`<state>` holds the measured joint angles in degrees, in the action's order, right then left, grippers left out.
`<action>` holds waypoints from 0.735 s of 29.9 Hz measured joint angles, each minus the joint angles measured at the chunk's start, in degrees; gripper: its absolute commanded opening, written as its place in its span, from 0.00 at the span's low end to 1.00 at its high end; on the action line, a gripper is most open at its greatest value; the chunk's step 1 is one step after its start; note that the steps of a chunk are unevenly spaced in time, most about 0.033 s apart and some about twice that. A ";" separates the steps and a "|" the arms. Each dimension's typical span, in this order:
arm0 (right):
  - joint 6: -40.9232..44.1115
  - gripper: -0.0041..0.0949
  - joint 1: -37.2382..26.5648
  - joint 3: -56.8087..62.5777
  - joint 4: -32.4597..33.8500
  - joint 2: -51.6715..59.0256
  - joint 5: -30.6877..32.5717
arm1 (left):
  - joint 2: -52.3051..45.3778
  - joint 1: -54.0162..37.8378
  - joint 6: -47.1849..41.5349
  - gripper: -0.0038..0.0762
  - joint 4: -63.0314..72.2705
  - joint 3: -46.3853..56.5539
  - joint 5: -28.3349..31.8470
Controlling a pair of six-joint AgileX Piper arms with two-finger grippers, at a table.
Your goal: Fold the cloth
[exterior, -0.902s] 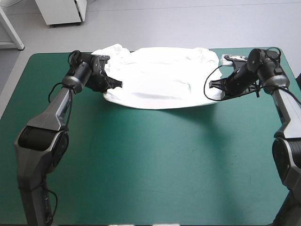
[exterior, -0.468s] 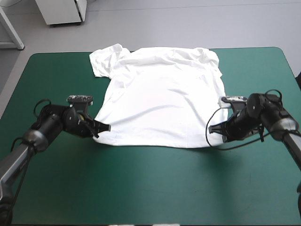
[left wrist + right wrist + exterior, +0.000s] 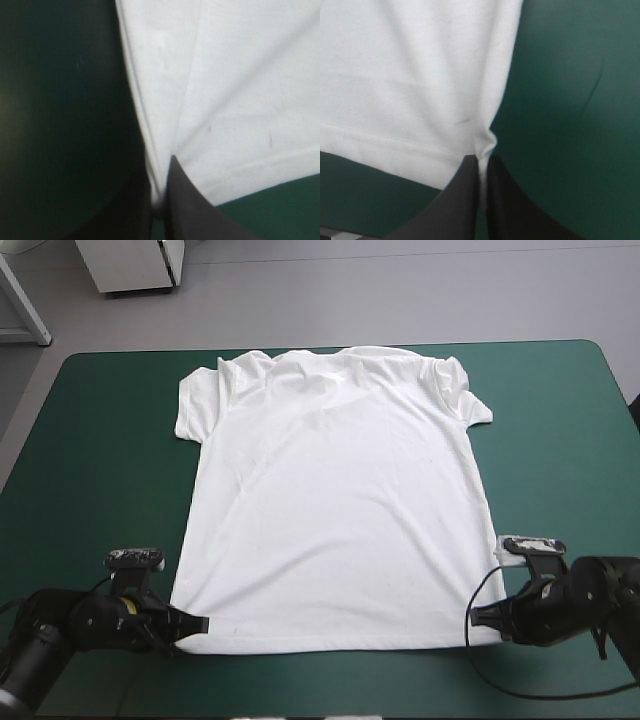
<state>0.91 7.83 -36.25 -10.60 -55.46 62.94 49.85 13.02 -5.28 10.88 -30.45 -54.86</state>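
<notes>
The white T-shirt lies spread flat on the teal-green cover, collar toward the far edge, hem toward the near edge. My left gripper is shut on the T-shirt at its near left hem corner; the left wrist view shows the white cloth pinched between the black fingers. At the near right hem corner my right gripper is shut on the T-shirt. In the right wrist view a small pucker of the T-shirt rises from the closed fingertips.
Bare teal-green cover runs down both sides of the shirt and in a narrow strip along the near edge. A sleeve sticks out at the far left, the other sleeve at the far right.
Both grippers have drawn the hem from the far side of the table toward the near edge. The shirt went from a doubled-over bundle to lying spread out full length.
</notes>
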 measured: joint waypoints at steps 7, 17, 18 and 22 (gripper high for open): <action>2.29 0.03 0.00 3.88 -1.84 10.11 6.34 | -11.99 0.00 0.00 0.02 1.30 2.18 -8.43; 2.95 0.29 0.00 4.11 -6.24 13.68 7.22 | -15.93 0.00 0.25 0.30 2.89 2.18 -12.58; 2.95 0.37 0.00 4.11 -6.48 13.68 7.22 | -15.93 0.00 0.73 0.38 3.76 2.18 -12.84; 3.67 0.58 0.00 2.14 -7.07 13.68 7.73 | -15.93 0.00 1.54 0.68 6.19 0.54 -14.66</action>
<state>4.57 7.83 -34.11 -17.67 -41.78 70.67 33.92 13.02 -3.74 17.07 -29.91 -69.52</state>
